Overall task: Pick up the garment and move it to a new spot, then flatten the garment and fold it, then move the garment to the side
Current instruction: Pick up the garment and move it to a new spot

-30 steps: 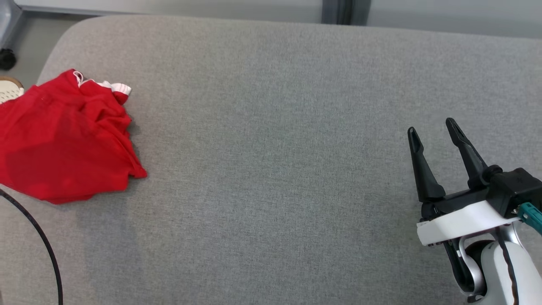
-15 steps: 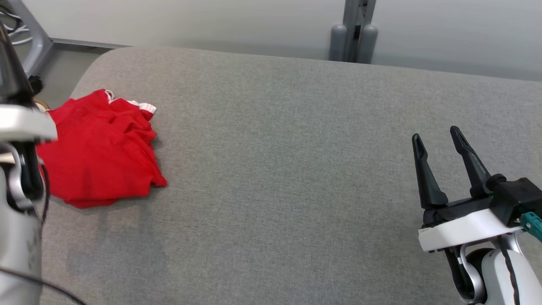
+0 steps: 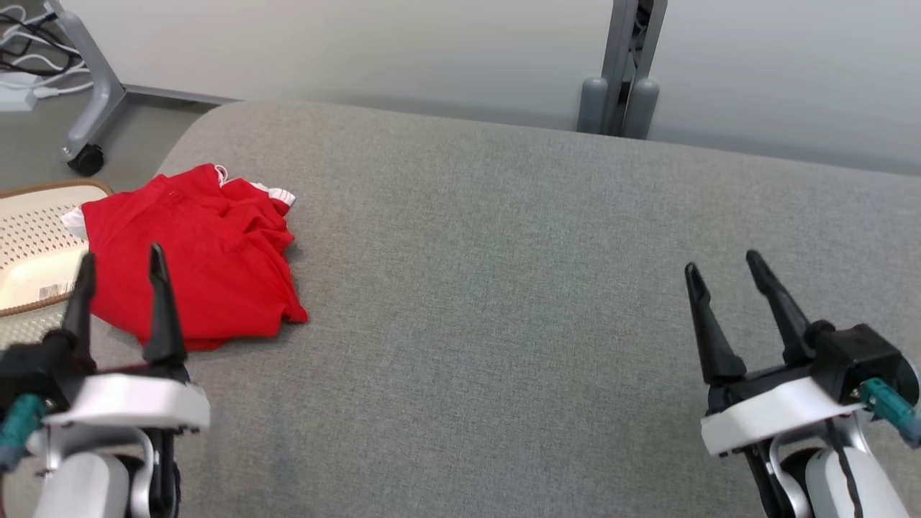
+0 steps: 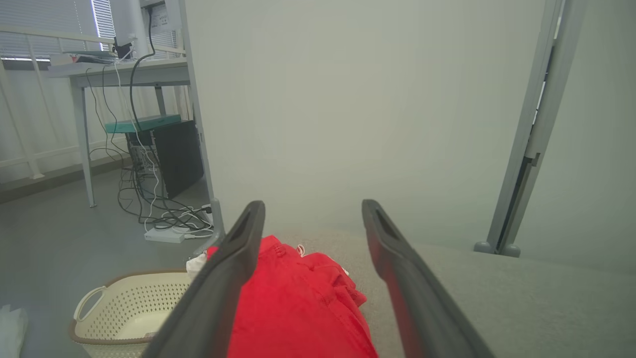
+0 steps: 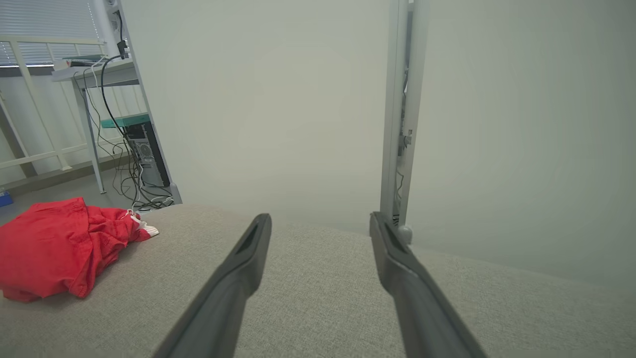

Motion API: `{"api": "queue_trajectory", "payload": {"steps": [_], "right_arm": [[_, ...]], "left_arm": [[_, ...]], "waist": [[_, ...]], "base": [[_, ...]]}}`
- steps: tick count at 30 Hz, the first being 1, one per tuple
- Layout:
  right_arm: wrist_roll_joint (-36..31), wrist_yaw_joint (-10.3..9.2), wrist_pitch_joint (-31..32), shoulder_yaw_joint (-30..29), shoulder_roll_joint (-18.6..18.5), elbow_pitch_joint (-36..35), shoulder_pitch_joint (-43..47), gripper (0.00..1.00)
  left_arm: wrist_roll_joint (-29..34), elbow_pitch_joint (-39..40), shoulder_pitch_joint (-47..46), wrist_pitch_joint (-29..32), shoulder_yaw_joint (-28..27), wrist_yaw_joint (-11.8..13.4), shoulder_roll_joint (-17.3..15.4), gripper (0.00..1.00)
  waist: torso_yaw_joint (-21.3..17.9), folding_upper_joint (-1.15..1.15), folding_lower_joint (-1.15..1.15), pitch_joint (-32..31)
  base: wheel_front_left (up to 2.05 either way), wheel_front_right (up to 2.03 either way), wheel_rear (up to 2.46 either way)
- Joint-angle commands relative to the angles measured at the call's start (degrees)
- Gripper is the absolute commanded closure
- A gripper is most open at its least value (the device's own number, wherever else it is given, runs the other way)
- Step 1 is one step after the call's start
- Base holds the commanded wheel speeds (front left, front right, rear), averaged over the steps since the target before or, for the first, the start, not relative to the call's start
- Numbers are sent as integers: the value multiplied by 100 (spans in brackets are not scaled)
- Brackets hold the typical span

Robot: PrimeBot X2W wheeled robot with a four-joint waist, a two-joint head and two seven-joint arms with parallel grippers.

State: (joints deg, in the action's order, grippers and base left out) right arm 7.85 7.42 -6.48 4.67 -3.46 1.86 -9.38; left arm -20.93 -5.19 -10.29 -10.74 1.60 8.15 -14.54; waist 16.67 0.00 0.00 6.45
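Bare grey cushion point(image 3: 489, 288) ahead of the right gripper point(image 3: 723, 260); red garment point(image 3: 194, 266) heaped just ahead of the left gripper point(image 3: 121, 253).

A grey fabric-covered surface point(image 3: 504, 288) carries a rumpled red garment point(image 3: 194, 273) near its far left corner

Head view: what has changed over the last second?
The camera tilted up, shifting the whole picture. The left gripper came into view, open and empty, by the red garment. Unchanged: garment heaped at the left end of the gray cushion, right gripper open.
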Motion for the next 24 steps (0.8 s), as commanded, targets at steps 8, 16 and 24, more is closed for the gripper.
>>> {"api": "queue_trajectory", "payload": {"steps": [8, 16, 24], "right_arm": [[52, 12, -64, -10, 17, 192, 374, 0], [83, 12, -103, -61, 39, 281, 527, 0], [99, 12, -107, -30, 46, 248, 485, 0]], "left_arm": [[93, 220, 684, -83, 228, 37, 101, 0], [144, 324, 995, 95, 307, 189, 110, 0], [160, 516, 1102, 218, 318, 349, 113, 0]], "waist": [[20, 0, 0, -328], [12, 0, 0, -555], [12, 0, 0, -575]], "base": [[0, 0, 0], [0, 0, 0], [0, 0, 0]]}}
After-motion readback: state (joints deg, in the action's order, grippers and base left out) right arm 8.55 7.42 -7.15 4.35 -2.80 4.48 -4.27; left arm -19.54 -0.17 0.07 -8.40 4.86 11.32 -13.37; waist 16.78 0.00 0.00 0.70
